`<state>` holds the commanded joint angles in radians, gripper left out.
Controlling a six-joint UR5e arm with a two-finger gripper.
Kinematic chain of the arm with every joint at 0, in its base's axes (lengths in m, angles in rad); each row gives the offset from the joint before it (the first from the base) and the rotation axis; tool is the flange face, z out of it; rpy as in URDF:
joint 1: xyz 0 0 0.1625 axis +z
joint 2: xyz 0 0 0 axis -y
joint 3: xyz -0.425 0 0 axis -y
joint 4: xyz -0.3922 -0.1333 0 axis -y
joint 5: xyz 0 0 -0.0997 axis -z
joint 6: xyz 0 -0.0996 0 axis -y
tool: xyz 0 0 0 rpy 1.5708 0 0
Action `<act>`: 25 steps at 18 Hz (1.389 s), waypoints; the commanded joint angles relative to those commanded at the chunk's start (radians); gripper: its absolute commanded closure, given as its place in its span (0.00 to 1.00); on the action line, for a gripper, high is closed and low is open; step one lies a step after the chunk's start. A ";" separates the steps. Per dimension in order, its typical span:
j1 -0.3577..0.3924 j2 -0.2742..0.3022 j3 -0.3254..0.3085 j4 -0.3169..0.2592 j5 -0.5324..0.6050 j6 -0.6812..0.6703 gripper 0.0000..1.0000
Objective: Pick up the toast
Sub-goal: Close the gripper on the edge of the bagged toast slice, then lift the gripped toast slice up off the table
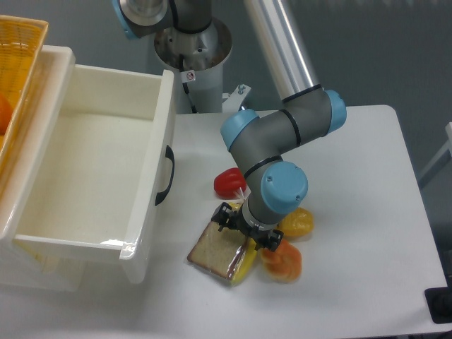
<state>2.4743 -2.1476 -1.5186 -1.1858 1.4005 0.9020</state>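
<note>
White table (367,212), grey floor beyond; end effector (244,236) over toast (215,251), grip open.

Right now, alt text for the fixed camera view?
A UR5e arm's gripper is lowered over the far end of the toast on a white table; its fingers are open. A white bin sits to the left.

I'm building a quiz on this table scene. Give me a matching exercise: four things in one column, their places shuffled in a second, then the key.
Things:
1. toast
2. red item
3. white bin
4. gripper

Places:
A. left part of the table
B. low over the toast's upper right edge
C. flat near the middle of the table
D. between the bin's handle and the arm

Pairs: 1-C, 2-D, 3-A, 4-B
</note>
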 joint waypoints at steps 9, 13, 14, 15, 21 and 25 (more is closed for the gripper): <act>0.005 0.006 0.000 -0.002 0.000 -0.043 0.97; 0.005 0.008 0.000 -0.002 0.000 -0.087 1.00; 0.005 0.008 0.002 -0.002 0.000 -0.097 1.00; 0.005 0.008 0.003 -0.002 0.000 -0.101 1.00; 0.006 0.052 0.018 -0.009 0.000 -0.103 1.00; 0.020 0.113 0.021 -0.014 -0.005 -0.098 1.00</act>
<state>2.4942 -2.0342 -1.4972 -1.1996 1.3959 0.8038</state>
